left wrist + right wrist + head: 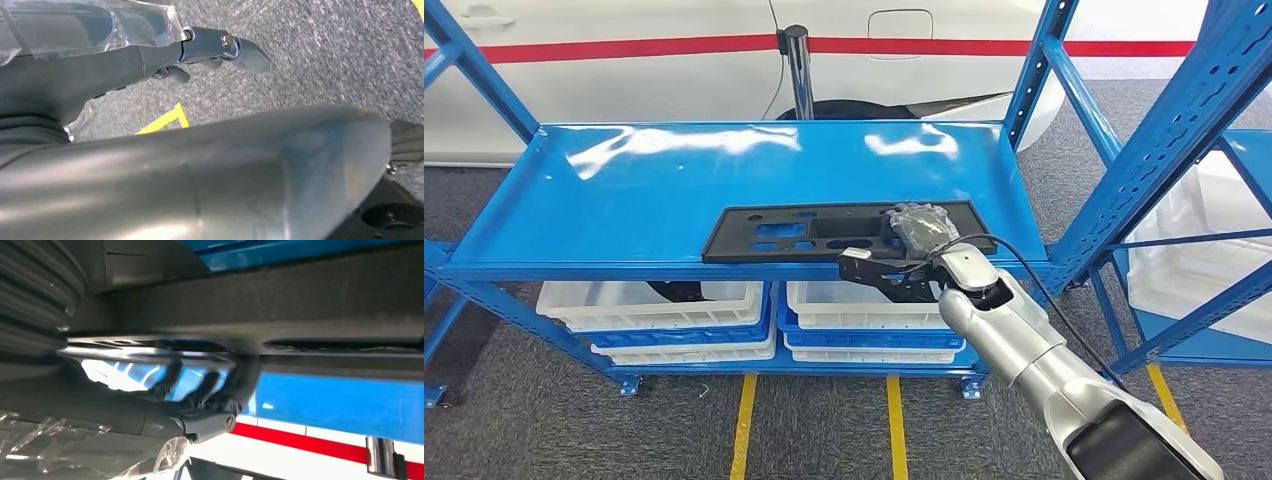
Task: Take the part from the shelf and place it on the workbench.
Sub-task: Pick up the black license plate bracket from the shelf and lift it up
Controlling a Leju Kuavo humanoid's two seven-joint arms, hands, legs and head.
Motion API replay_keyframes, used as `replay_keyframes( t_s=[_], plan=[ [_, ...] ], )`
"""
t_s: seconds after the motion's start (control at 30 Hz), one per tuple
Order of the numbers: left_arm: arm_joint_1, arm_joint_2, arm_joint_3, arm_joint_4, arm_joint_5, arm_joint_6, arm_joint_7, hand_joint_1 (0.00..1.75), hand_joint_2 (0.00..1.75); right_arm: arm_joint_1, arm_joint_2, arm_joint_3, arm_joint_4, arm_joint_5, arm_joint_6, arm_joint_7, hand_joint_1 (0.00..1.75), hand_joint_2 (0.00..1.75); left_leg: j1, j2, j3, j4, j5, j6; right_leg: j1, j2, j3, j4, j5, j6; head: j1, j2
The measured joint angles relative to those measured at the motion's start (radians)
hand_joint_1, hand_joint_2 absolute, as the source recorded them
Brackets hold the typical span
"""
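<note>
The part is a flat, black, rectangular plastic panel with several cut-out openings. It lies flat at the centre of the frame, along the front edge of the glossy blue shelf. Its right end is covered by dark fingers, and its near edge slightly overhangs the shelf lip.

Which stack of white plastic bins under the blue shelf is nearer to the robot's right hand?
The right stack of white plastic bins, directly below the right hand.

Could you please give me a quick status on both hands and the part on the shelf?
Right hand gripping the black part at its right end, fingers curled on it. Left hand hanging over the floor, holding nothing. Part flat on blue shelf, not yet lifted.
</note>
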Motion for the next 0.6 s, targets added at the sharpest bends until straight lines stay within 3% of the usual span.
replay_keyframes(
  t_s=[0.13, 0.6],
  plan=[
    [-0.001, 0.0, 0.004, 0.0, 0.001, 0.004, -0.003, 0.0, 0.0, -0.009, 0.001, 0.0, 0.002, -0.004, 0.0, -0.001, 1.75, 1.75, -0.002, 0.0, 0.001, 0.0, -0.001, 0.003, -0.004, 0.0, 0.003, -0.005, 0.0, 0.029, 0.0, 0.0],
    [-0.001, 0.0, 0.006, 0.0, -0.001, 0.014, -0.012, 0.0, 0.0, -0.023, 0.007, 0.002, 0.002, -0.016, 0.008, -0.001, 1.75, 1.75, 0.004, 0.001, 0.007, -0.006, 0.001, 0.002, 0.001, 0.0, 0.005, -0.004, 0.0, 0.031, 0.0, 0.0]
  ],
)
